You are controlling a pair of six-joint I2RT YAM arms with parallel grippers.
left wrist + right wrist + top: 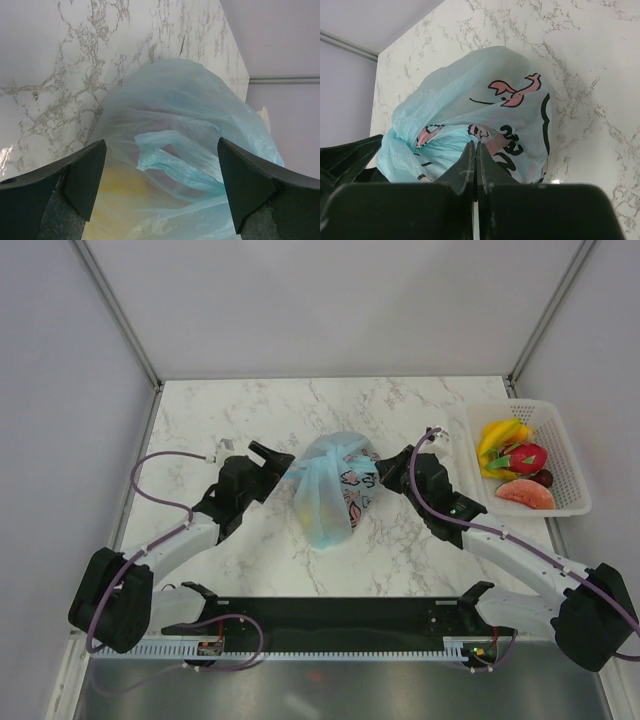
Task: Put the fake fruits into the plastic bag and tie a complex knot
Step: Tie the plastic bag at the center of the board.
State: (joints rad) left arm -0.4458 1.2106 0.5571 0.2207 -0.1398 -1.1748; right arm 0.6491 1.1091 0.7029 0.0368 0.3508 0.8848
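**While the bag slumps, take the handles, not the belly**

Because the plastic bag is thin, limp film, it will crumple and slide rather than keep a shape. I judge the bunched handle loops at its top the best hold; the smooth belly could slip or tear. It sits mid-counter between my claws, with a yellow shape showing through its skin.

My left claw is spread wide at the bag's left side, gripping nothing. My right claw is clenched, tips against the printed panel; whether film is caught between them I cannot tell.

At the far right, the white mesh basket holds bananas, a dragon fruit, an orange-red slice and a dark ball. They look light, hard and ready to roll.
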